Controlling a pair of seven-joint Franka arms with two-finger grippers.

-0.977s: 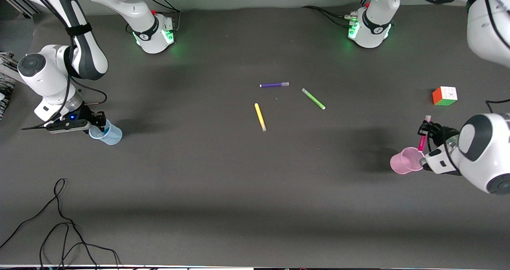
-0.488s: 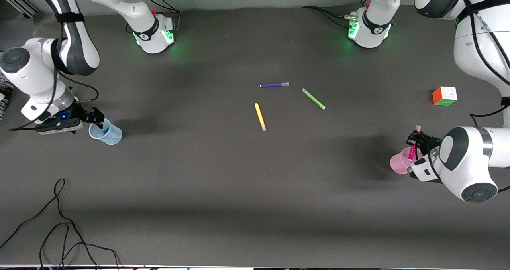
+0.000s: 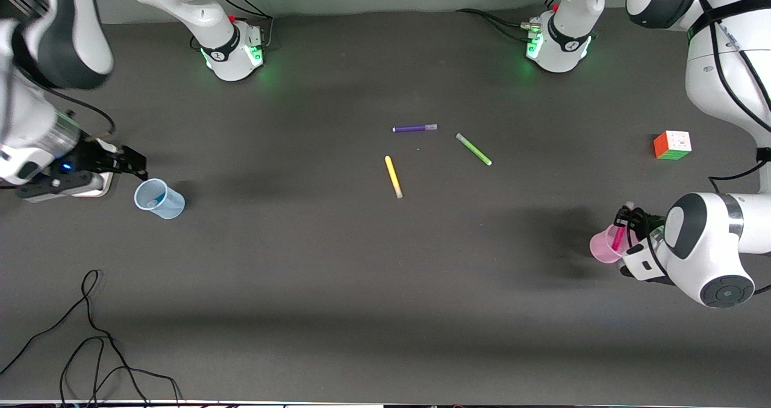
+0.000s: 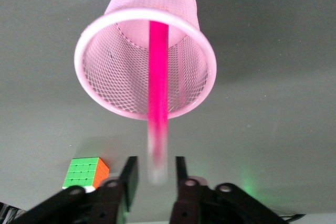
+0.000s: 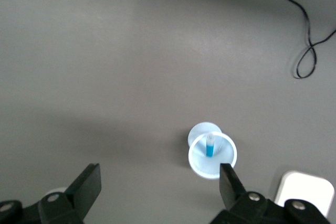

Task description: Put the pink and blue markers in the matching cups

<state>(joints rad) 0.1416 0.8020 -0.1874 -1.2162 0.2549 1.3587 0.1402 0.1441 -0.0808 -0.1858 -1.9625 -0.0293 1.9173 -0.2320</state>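
Note:
The pink marker (image 4: 157,77) stands tip-down in the light pink cup (image 4: 94,72), its pale cap sticking out above the rim. My left gripper (image 4: 155,162) is open just above the cup, a finger on each side of the cap with gaps showing. In the front view the left gripper (image 3: 626,220) hangs over the pink cup (image 3: 602,246) and the marker (image 3: 618,237). The blue marker (image 5: 210,146) stands inside the pale blue cup (image 5: 223,165). My right gripper (image 5: 159,174) is wide open and empty, above and beside the blue cup (image 3: 159,199).
A purple marker (image 3: 414,128), a green marker (image 3: 473,149) and a yellow marker (image 3: 393,176) lie mid-table. A colour cube (image 3: 672,145) sits near the left arm's end. A black cable (image 3: 90,335) lies on the table, nearer the front camera than the blue cup.
The left gripper lowered the pink marker into the pink cup and let go. The right gripper drew up and away from the blue cup, leaving the blue marker inside.

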